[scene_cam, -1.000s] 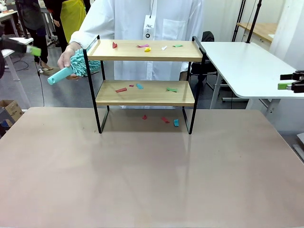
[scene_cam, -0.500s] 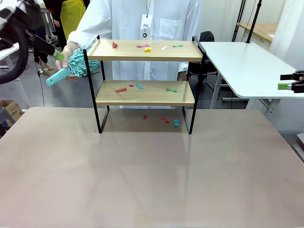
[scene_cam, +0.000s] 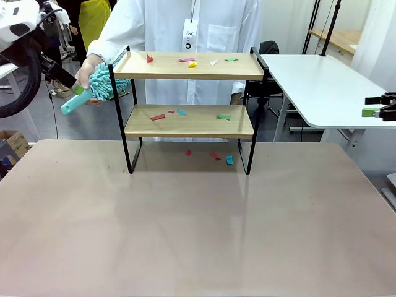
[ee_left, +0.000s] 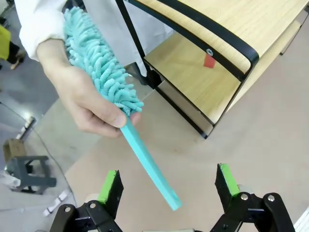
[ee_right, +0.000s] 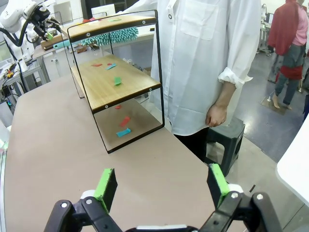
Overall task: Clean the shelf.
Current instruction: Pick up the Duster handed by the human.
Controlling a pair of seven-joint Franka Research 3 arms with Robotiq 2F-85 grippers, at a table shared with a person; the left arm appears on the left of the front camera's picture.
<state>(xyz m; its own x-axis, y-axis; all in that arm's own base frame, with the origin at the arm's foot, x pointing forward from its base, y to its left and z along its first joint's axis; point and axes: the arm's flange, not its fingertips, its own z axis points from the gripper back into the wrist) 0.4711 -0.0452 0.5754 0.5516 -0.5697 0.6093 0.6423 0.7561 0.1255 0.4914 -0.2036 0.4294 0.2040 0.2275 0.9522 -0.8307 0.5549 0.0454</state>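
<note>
The shelf (scene_cam: 198, 124) stands at the table's far side, with coloured paper scraps (scene_cam: 192, 64) on both boards and on the table under it. A person's hand (scene_cam: 86, 69) holds a teal fluffy duster (scene_cam: 105, 81) out beside the shelf's left end. My left gripper (scene_cam: 73, 91) is at the duster's handle. In the left wrist view that gripper (ee_left: 169, 182) is open, and the tip of the handle (ee_left: 152, 171) lies between its fingers without touching them. My right gripper (scene_cam: 373, 106) hangs off the table's right side and is open (ee_right: 161, 186) with nothing in it.
A person in a white coat (scene_cam: 185, 25) stands right behind the shelf. A second white table (scene_cam: 315, 86) is at the back right. The near half of the beige table (scene_cam: 198, 235) is bare.
My left arm has swung in from the far left and reached the duster's handle. The person's hand with the duster has barely moved. The right arm is still.
</note>
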